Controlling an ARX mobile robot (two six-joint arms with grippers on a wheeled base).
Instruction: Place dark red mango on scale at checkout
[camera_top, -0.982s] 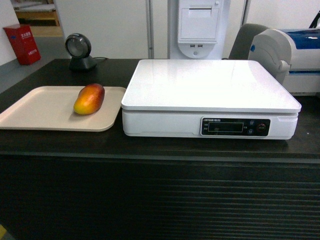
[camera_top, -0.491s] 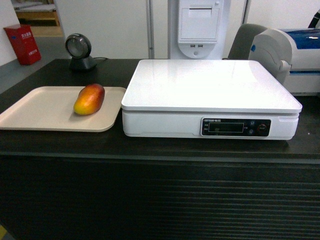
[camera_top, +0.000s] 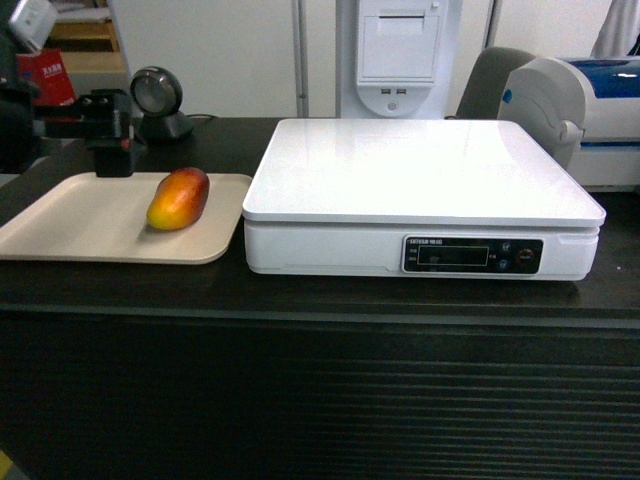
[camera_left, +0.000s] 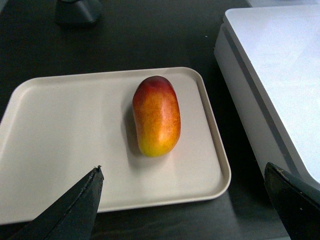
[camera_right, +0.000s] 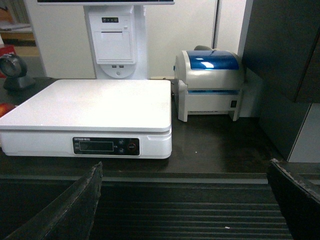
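Mango: one mango (camera_top: 179, 198) is seen, lying on its side on the tray's right half, red end toward the back, yellow end toward the front; nothing is gripping it.
Tray: one beige tray (camera_top: 70, 215) is set on the counter (camera_top: 320, 300), just left of the scale.
Scale: one white scale (camera_top: 420, 190) is placed at the middle of the counter; its top plate is bare, and one black display panel (camera_top: 471, 254) is set in its front.
Left pincer: one (camera_top: 112, 140) is held above the tray's back edge, left of the mango and apart from it; in the left wrist view its two fingers (camera_left: 75, 207) are spread wide, with the mango framed between them.
Right pincer: one (camera_right: 185, 210) is seen only in its own wrist view, spread wide and holding nothing, in front of the counter's slatted face.
At the back: one blue-topped printer (camera_right: 209, 85) right of the scale and one round scanner (camera_top: 158, 100) behind the tray are seen.
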